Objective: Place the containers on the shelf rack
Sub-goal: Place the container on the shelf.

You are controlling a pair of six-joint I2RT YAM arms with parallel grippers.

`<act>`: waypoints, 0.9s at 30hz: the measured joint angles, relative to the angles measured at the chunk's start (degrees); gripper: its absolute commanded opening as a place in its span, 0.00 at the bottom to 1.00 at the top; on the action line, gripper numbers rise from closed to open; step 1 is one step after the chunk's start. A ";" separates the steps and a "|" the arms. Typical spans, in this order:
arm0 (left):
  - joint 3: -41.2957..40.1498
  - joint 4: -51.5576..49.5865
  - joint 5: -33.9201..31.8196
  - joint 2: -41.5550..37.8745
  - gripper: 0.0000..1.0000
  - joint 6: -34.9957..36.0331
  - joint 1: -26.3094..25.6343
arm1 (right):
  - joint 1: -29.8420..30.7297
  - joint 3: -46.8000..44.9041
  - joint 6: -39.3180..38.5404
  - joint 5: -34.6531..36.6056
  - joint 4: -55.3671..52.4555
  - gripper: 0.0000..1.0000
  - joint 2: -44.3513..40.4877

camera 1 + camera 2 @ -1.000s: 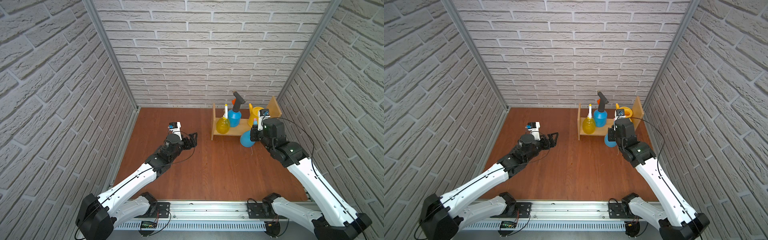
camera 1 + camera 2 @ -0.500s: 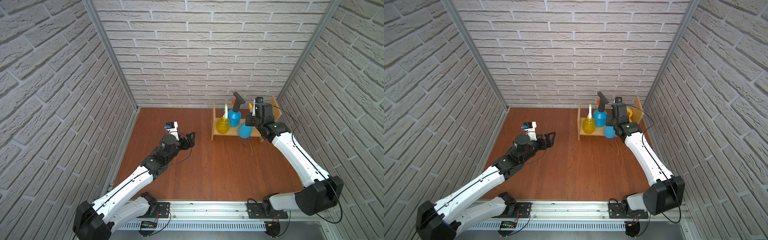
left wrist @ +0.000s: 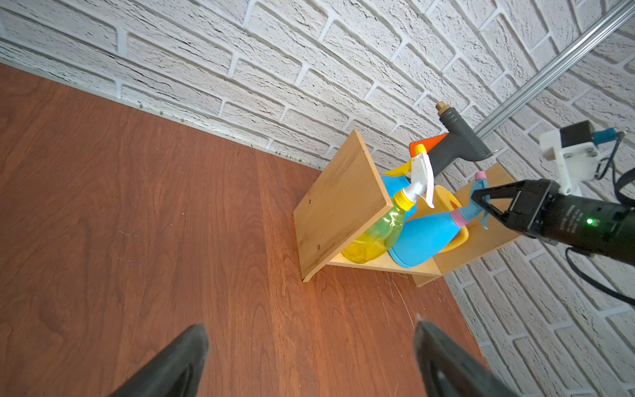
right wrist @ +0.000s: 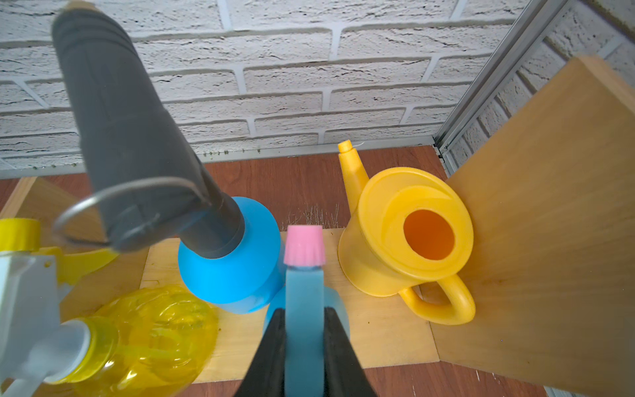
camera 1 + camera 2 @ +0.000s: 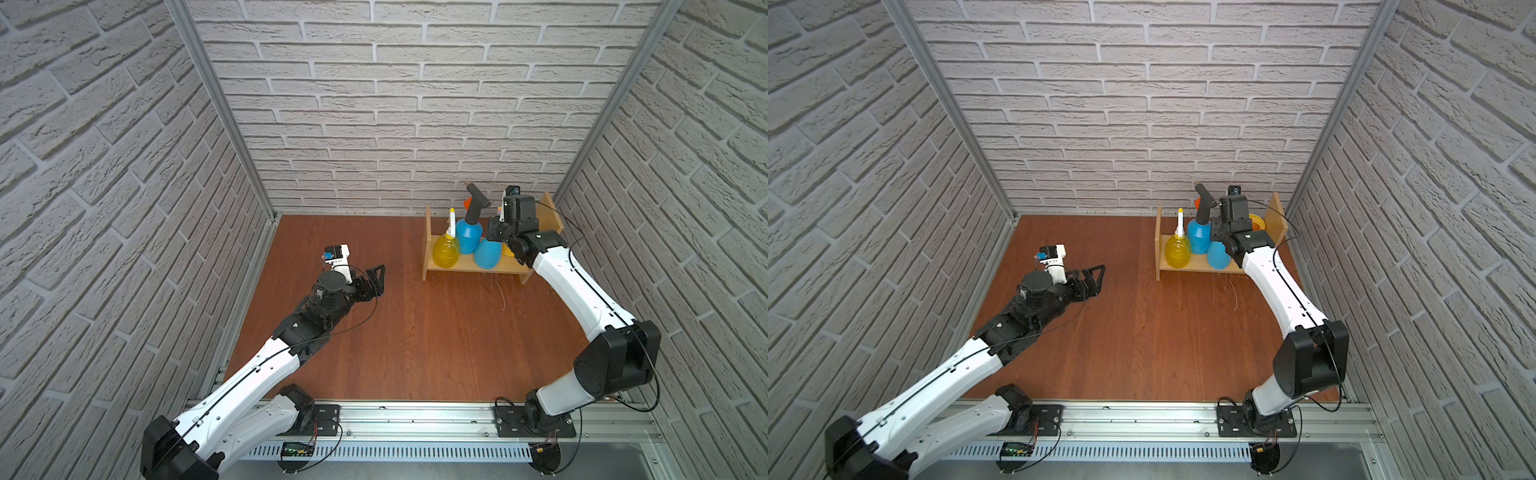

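The shelf rack (image 5: 473, 266) stands at the back right, also in the left wrist view (image 3: 340, 206). On its board are the translucent yellow spray bottle (image 5: 445, 251), the blue pressure sprayer (image 5: 468, 235) and the yellow watering can (image 4: 405, 237). My right gripper (image 4: 305, 311) is shut on the head of the light-blue, pink-trimmed spray bottle (image 4: 305, 285). That bottle (image 3: 426, 237) leans with its base at the board's front, between the sprayer and the can. My left gripper (image 3: 311, 328) hangs open and empty over the floor, well left of the rack (image 5: 1200, 266).
Brick walls stand close behind and to the right of the rack, with a metal corner post (image 5: 598, 124) beside it. A metal rail (image 5: 415, 415) carrying both arm bases runs along the front edge of the wooden floor (image 5: 415, 332).
My right arm has carried the light-blue spray bottle from in front of the rack up to the shelf board. The left arm has hardly moved.
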 measured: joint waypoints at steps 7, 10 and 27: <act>0.00 -0.15 -0.13 0.00 0.98 0.00 0.02 | -0.46 1.60 -0.04 0.02 0.04 0.22 1.73; 0.00 -0.15 -0.28 0.00 0.98 -0.02 0.02 | -0.48 1.60 -0.04 -0.04 0.04 0.27 1.73; -0.11 0.59 -0.61 0.83 0.98 0.02 0.04 | -0.48 0.44 0.02 -1.68 -0.04 0.71 -2.82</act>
